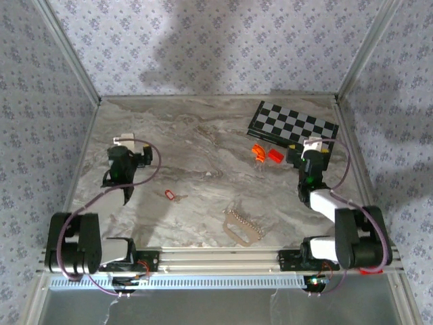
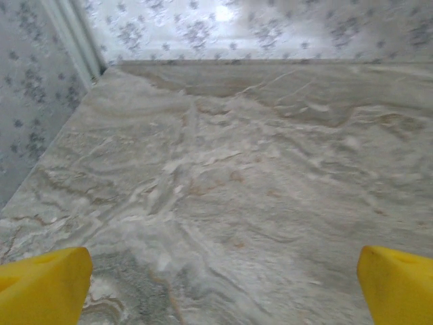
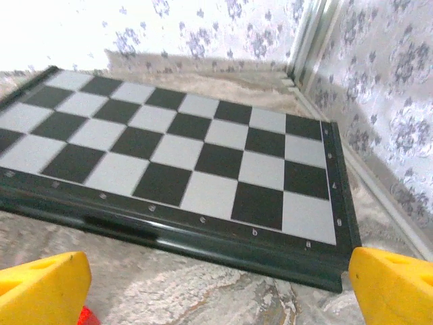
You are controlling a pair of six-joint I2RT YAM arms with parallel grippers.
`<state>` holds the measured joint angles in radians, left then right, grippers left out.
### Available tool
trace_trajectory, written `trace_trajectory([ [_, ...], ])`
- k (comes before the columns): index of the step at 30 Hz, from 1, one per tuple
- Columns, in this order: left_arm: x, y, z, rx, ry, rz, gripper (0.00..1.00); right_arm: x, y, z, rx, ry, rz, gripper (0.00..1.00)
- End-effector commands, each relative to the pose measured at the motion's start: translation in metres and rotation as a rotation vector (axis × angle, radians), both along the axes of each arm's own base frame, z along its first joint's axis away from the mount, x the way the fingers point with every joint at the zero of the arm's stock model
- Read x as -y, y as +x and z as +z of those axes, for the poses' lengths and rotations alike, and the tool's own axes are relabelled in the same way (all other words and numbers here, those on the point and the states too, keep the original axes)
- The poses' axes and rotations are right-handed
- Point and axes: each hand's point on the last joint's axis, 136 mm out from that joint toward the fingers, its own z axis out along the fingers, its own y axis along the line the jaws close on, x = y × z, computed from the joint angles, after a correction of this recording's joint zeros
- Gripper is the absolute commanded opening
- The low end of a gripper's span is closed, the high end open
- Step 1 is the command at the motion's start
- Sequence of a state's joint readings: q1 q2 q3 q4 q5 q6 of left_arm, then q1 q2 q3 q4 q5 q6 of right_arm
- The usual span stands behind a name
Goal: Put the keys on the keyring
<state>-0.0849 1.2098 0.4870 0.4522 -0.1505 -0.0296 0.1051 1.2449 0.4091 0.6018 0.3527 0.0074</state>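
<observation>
Left gripper was spread wide, holding nothing, yellow fingertips low over the bare grey-beige marble-look tabletop. Right gripper was spread wide too, not gripping anything, just short of the black-and-white chessboard at far right. The board's rim markings were small but partly readable. Two orange-red blocks lay by the board's near-left edge, close to the right gripper. The tiny silvery key w/ red tag lay mid-table, nearer the left arm & well apart from the pale beige keyring near the front edge, open tabletop betw. them. Floral-patterned walls stood around
</observation>
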Motion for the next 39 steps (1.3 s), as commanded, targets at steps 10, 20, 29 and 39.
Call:
trace_trajectory([
  [10, 0.104, -0.060, 0.019, -0.334, -0.375, -0.218, 1.00, -0.040, -0.055, 0.037, -0.310, 0.240, -0.058, 0.99],
  [20, 0.226, -0.137, -0.001, -0.611, -0.454, -0.722, 1.00, -0.156, -0.120, -0.003, -0.689, 0.351, 0.409, 1.00],
  [29, 0.271, -0.184, -0.019, -0.688, -0.500, -0.969, 0.90, -0.185, -0.167, -0.032, -0.768, 0.540, 0.524, 0.99],
  [39, 0.310, -0.200, -0.048, -0.749, -0.449, -1.065, 0.74, -0.173, -0.191, -0.049, -0.762, 0.690, 0.499, 0.99],
])
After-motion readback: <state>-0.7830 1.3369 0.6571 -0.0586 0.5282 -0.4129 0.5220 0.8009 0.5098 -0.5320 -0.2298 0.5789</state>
